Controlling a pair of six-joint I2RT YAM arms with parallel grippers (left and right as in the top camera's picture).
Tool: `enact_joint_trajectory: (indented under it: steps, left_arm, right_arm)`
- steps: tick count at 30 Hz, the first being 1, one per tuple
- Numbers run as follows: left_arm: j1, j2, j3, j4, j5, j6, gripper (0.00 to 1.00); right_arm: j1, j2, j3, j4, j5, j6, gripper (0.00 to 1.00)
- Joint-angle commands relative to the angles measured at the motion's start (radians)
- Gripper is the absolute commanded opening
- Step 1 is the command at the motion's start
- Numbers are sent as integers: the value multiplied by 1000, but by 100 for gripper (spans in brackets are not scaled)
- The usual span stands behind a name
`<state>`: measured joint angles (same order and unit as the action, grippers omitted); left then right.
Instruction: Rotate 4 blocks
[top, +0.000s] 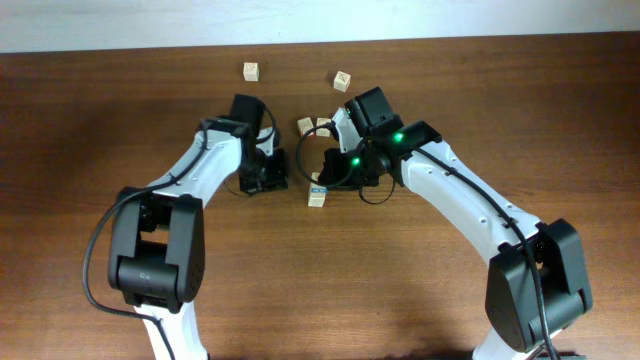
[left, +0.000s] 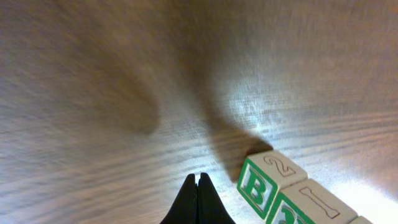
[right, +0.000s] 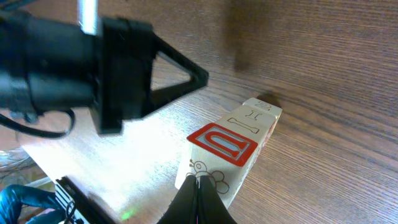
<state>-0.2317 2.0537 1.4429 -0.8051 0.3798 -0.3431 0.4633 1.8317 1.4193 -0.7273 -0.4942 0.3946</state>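
In the left wrist view, my left gripper (left: 198, 181) is shut and empty just above the table. A light-wood block with a green "B" (left: 255, 188) lies a little to its right. A second green-printed block (left: 297, 205) touches that one. In the right wrist view, my right gripper (right: 199, 185) is shut, its tips against the bee-drawn top of a cube with a red letter on its side. More blocks are stacked beneath it. From overhead, the grippers are apart, the right (top: 323, 183) one at a stack of cubes at the table's middle.
Other wooden cubes lie farther back: one at the back left (top: 250, 71), one at the back middle (top: 342, 80), and a touching pair (top: 313, 125) beside the right arm. The left gripper's black body (right: 118, 68) shows close by in the right wrist view. The wooden table (top: 420, 300) stretches all around.
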Motion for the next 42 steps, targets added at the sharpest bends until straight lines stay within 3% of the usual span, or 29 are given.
enact_joint_trajectory:
  steps: [1,9,23,39,42]
  left_arm:
    - [38,-6,31,2,-58,24,0]
    - [91,-6,31,8,-179,24,0]
    - [91,-6,31,12,-198,23,0]
    - [91,-7,32,10,-198,23,0]
    - [91,-44,89,-46,-198,37,0]
  right_arm:
    - [10,43,-26,2,87,7,4]
    - [29,43,-26,55,88,6,4]
    - [29,42,-20,54,80,5,13]
    - [29,37,124,-21,76,-17,18]
    - [6,24,220,-114,88,-70,18]
